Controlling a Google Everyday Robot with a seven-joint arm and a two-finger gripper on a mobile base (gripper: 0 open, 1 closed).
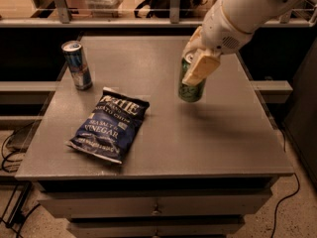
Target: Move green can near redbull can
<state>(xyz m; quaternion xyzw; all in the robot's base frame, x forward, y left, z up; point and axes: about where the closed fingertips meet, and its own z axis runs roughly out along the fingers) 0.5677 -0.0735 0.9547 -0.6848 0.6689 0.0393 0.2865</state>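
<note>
While the hand point(197, 71) grips it near the top, green can point(191, 91) sits right of centre, seemingly just off the desk point(223, 143). Redbull can point(77, 65) stands far-left, well apart. Chip bag point(109, 124) lies near-left.

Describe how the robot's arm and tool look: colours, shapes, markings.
The arm is a smooth, rounded white shell with a small dotted patch near its wrist. The tool, at the green can, has flat tan fingers. No cables show.
</note>
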